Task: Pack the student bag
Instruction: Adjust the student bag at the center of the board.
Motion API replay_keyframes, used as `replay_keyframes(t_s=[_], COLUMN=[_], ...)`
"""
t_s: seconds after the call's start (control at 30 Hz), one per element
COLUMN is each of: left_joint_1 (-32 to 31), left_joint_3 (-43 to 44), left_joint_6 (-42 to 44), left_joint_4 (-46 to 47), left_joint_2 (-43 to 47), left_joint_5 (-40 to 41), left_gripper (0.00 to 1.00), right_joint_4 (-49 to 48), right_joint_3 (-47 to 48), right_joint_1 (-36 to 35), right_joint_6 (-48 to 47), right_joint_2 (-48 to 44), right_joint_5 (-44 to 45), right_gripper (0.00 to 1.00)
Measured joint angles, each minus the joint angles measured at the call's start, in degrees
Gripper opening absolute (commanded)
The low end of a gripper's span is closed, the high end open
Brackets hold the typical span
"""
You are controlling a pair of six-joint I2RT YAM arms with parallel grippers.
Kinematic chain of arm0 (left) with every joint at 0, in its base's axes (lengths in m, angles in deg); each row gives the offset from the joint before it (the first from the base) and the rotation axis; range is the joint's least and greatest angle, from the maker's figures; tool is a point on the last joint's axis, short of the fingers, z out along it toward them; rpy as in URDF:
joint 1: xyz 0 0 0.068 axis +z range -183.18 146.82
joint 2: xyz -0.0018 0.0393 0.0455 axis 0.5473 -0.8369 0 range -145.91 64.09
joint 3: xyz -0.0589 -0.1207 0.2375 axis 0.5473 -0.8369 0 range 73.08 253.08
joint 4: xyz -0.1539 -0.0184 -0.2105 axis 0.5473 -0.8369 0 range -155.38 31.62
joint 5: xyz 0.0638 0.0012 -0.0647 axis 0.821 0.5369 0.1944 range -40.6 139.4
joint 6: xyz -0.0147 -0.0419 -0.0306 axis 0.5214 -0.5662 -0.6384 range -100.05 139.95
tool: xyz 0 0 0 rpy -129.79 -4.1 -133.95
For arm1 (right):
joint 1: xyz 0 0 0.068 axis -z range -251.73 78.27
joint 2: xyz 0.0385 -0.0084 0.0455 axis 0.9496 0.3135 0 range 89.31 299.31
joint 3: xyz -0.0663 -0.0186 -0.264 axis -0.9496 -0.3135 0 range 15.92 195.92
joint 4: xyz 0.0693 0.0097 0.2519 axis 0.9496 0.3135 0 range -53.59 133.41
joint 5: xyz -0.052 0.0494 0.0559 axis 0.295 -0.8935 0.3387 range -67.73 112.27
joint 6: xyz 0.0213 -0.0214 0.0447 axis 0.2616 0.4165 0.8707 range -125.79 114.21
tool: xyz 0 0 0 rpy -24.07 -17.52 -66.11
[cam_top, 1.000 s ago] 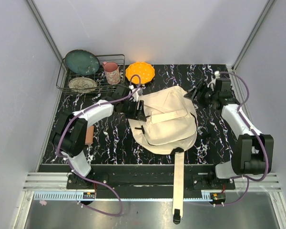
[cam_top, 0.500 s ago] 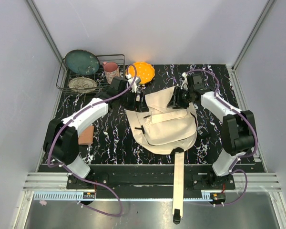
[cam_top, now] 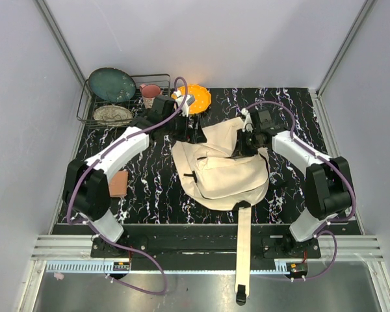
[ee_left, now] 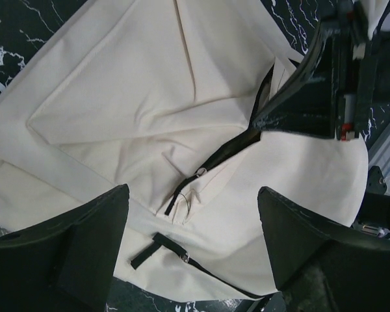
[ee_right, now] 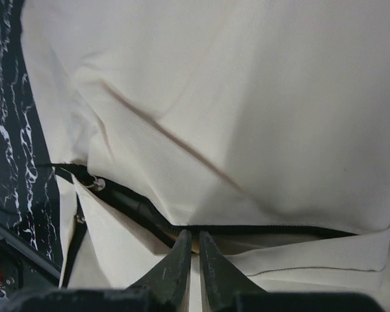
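The student bag (cam_top: 224, 174), a large cream canvas backpack, lies flat in the middle of the dark marbled table. Its long webbing strap (cam_top: 243, 253) hangs over the near edge. My right gripper (cam_top: 243, 144) sits at the bag's zipped opening. In the right wrist view it (ee_right: 196, 235) is shut on a thin fold of cream fabric just below the black zipper line (ee_right: 273, 229). My left gripper (cam_top: 194, 134) hovers over the bag's far left corner. Its jaws (ee_left: 192, 195) stand wide open above the cloth (ee_left: 149, 97), holding nothing.
A wire rack (cam_top: 161, 78) at the back left holds a teal plate (cam_top: 112, 83) and a pale dish (cam_top: 112, 114). A pink mug (cam_top: 149, 95) stands in it and an orange plate (cam_top: 196, 99) beside it. A brown block (cam_top: 120, 184) lies at the table's left.
My right arm swung in from the far right to the bag's zipped opening and closed on the fabric. My left gripper opened and drew back toward the far left corner.
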Motion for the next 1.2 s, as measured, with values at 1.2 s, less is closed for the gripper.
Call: replay_keyframes(t_s=[1.2], left_joint_1=[-16.79], left_joint_3=[16.59], left_joint_6=[23.96], left_joint_4=[-5.64], left_joint_2=[-21.18], left_joint_5=[15.67], left_gripper=[0.94], right_joint_4=[-20.13], right_joint_3=[-20.35], right_joint_1=[-0.85], right_joint_6=[26.60], right_joint_2=[-9.51], right_joint_5=[6.95], right_gripper=[0.19])
